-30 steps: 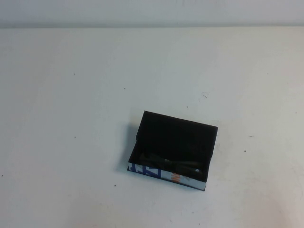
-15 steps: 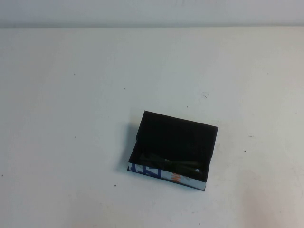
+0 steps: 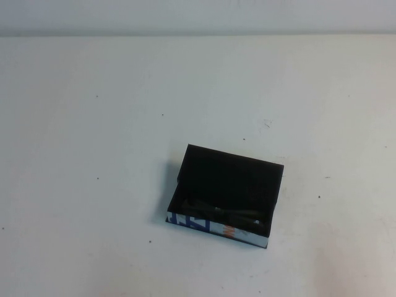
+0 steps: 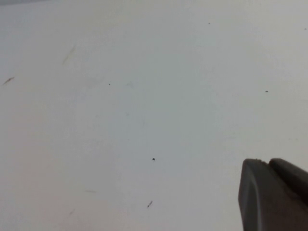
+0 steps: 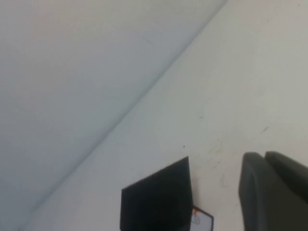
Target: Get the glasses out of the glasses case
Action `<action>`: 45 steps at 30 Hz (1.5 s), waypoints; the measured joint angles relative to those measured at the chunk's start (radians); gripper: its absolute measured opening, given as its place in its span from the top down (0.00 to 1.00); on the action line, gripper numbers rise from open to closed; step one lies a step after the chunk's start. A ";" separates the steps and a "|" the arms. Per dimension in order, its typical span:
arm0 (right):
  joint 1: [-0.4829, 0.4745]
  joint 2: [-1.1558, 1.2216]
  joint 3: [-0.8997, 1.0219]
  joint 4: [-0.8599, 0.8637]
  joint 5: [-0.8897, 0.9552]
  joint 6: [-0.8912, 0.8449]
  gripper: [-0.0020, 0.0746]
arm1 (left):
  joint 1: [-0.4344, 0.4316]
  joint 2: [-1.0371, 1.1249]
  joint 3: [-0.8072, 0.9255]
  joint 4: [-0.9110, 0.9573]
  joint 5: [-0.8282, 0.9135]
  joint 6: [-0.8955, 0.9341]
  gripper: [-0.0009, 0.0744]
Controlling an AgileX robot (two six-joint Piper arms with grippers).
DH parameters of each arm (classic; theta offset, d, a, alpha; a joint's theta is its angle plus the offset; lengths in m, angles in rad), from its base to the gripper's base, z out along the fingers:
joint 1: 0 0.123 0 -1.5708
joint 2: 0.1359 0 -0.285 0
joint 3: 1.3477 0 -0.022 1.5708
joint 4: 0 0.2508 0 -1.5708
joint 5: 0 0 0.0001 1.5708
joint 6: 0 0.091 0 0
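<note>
white table point(image 3: 93, 124) fills nearly all of the high view, bare except for small dark specks. the glasses case point(image 3: 226, 185) sits right of centre toward the near edge, lid open and tipped back, its blue-and-white printed side with the orange mark facing the robot. the glasses point(image 3: 223, 213) lie inside along the front wall, dark on dark, so their exact pose is hard to read; they seem folded.

nothing of the task looks done: the glasses are in the case and neither arm appears in the high view. the left gripper point(image 4: 274, 195) hangs over empty table, the right gripper point(image 5: 274, 192) near the case; whether their jaws are apart i cannot tell.

the case's long axis runs left-right, slightly skewed, right end nearer; the glasses lie along it.
</note>
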 joint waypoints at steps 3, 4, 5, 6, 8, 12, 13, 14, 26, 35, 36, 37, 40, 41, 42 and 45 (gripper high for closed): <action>0.000 0.000 -0.082 -0.019 0.090 -0.150 1.00 | 0.000 0.000 0.000 0.000 0.000 0.000 0.99; 0.000 0.012 -0.123 -0.038 0.116 -0.199 1.00 | 0.000 0.000 0.000 0.000 0.000 0.000 0.99; 0.000 0.038 -0.182 -0.073 0.154 -0.253 1.00 | 0.000 0.000 0.000 0.000 0.000 0.000 0.99; 0.000 0.077 -0.245 -0.122 0.196 -0.299 1.00 | 0.000 0.000 0.000 0.000 0.000 0.000 0.99; 0.000 0.180 -0.358 -0.236 0.269 -0.352 1.00 | 0.000 0.000 0.000 0.000 0.000 0.000 0.99; 0.002 0.422 -0.585 -0.408 0.434 -0.427 1.00 | 0.000 0.000 0.000 0.000 0.000 0.000 0.99; 0.002 0.476 -0.627 -0.422 0.473 -0.460 1.00 | 0.000 0.000 0.000 0.000 0.000 0.000 0.99; 0.002 0.546 -0.679 -0.424 0.527 -0.512 1.00 | 0.000 0.000 0.000 0.000 0.000 0.000 0.99; 0.290 1.175 -1.134 -0.554 0.839 -0.710 1.00 | 0.000 0.000 0.000 0.000 0.000 0.000 0.99; 0.565 1.533 -1.362 -0.760 0.919 -0.667 1.00 | 0.000 0.000 0.000 0.000 0.000 0.000 0.99; 0.579 1.572 -1.388 -0.764 0.928 -0.666 1.00 | 0.000 0.000 0.000 0.000 0.000 0.000 0.99; 0.591 1.607 -1.412 -0.766 0.935 -0.666 1.00 | 0.000 0.000 0.000 0.000 0.000 0.000 0.99; 0.624 1.697 -1.478 -0.771 0.942 -0.666 0.99 | 0.000 0.000 0.000 0.000 0.000 0.000 0.99; 0.632 1.717 -1.500 -0.773 0.942 -0.666 0.98 | 0.000 0.000 0.000 0.000 0.000 0.000 0.99; 0.643 1.740 -1.521 -0.773 0.942 -0.666 0.95 | 0.000 0.000 0.000 0.000 0.000 0.000 0.99; 0.671 1.799 -1.573 -0.773 0.944 -0.666 0.80 | 0.000 0.000 0.000 0.000 0.000 0.000 0.99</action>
